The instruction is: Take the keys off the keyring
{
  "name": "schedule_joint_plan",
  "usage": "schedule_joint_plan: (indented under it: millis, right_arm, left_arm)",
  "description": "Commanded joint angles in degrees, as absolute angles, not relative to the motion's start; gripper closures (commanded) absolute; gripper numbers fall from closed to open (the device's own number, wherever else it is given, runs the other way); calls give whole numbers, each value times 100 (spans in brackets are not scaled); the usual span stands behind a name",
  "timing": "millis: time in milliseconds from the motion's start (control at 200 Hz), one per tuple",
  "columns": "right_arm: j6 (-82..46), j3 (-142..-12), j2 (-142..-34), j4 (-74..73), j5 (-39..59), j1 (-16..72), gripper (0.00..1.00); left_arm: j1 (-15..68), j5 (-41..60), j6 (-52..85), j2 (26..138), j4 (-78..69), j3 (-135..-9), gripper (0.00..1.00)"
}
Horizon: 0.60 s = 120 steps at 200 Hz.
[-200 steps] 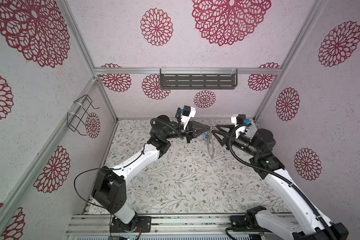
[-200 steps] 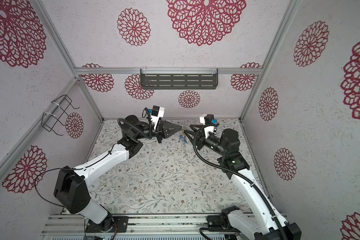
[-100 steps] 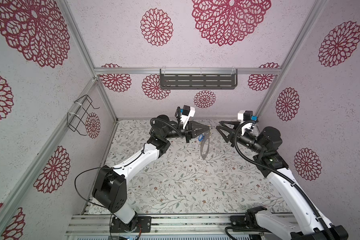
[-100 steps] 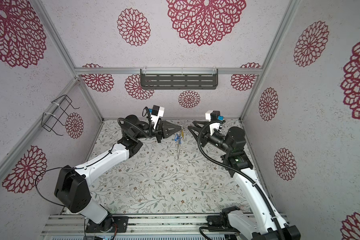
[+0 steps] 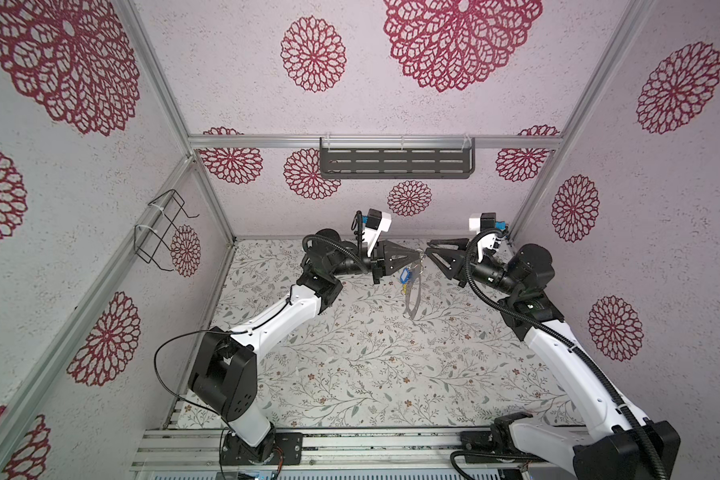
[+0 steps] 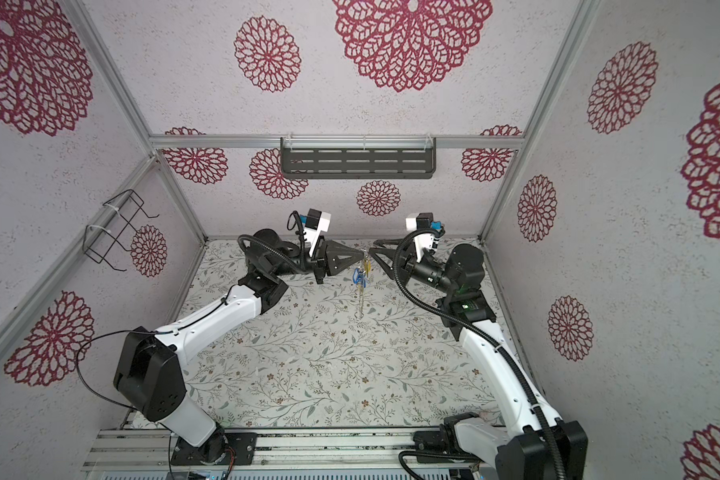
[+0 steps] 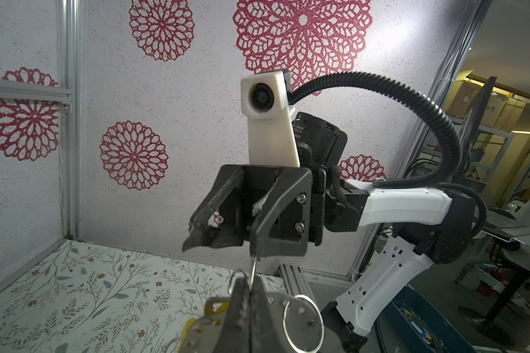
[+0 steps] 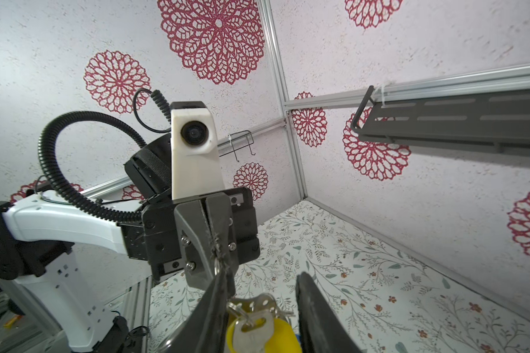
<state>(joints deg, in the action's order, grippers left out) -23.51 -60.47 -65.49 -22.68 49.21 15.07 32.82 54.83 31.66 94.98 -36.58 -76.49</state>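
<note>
Two robot arms are meeting tip to tip above a floral table.

L gripper is pinching fully closed on the top edge of the keyring. This thin grey metal ring is hanging straight down from the gripper tip and is showing almost edge-on in both top views. Its low end is hanging clear of the table.

The keys are dangling in a small bunch just under the L gripper tip, against the upper part of the ring. A blue tag is hanging low, w/ a yellow one just below it. Another yellow tag and a silver key are sitting closer to the tip.

R gripper is pointing straight at the L gripper, w/ the two tips nearly meeting. Its jaws are standing partly apart, approx. a mid-width gap, and are not clamping anything. In the R wrist view the yellow tag and silver key are sitting inside that gap. They are leaning on one of its fingers, w/ the opposite finger standing clear of them.

In the L wrist view one R finger is lining up w/ a thin metal edge sticking out of the L gripper tip. Actual contact there can't be told.
</note>
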Motion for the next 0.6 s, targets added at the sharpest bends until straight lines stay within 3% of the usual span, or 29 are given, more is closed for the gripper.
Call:
schedule_joint_plan:
  millis: [0, 305, 595]
  right_arm:
    - [-2482, -6210, -6542, -2599, 5139, 1585, 66]
    - [-2469, -6108, -6610, -2567, 5143, 1696, 72]
    - [-2452, -6134, -6636, -2556, 5108, 1716, 94]
  left_arm:
    - [3249, 5530, 3192, 9536, -3900, -7872, 100]
    - [3248, 5515, 3181, 9571, -3849, -7947, 100]
    - [3249, 5528, 3182, 9571, -3820, -7945, 100]
